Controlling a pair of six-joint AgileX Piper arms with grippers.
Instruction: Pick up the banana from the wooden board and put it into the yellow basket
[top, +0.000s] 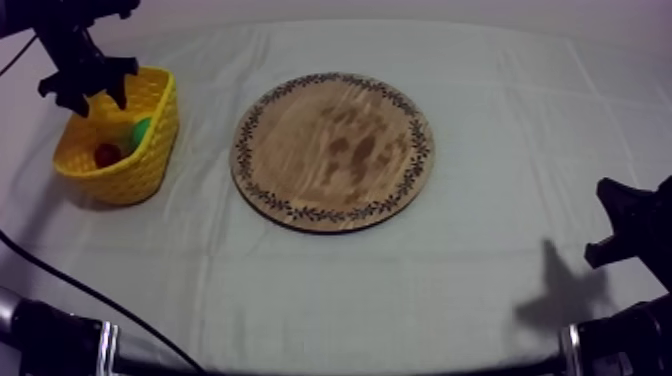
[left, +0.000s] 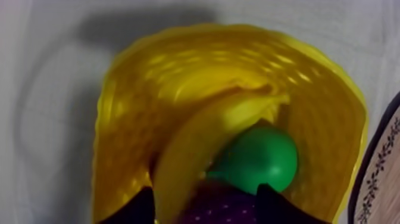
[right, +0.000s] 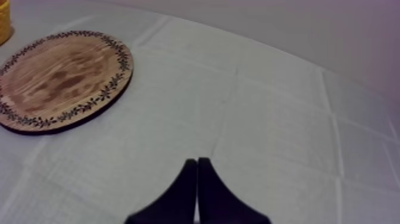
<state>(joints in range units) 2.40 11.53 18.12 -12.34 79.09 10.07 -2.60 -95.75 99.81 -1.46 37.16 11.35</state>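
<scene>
Banana (left: 190, 143) is judged delivered: on the bench (top: 400, 290) the wooden board (top: 333, 150) is left bare, and the fruit is seen inside the yellow basket (top: 130, 170). Left pincer (top: 95, 95) is held apart above it; right pincer (right: 197, 179) is pressed together. Only retreat is left.
</scene>
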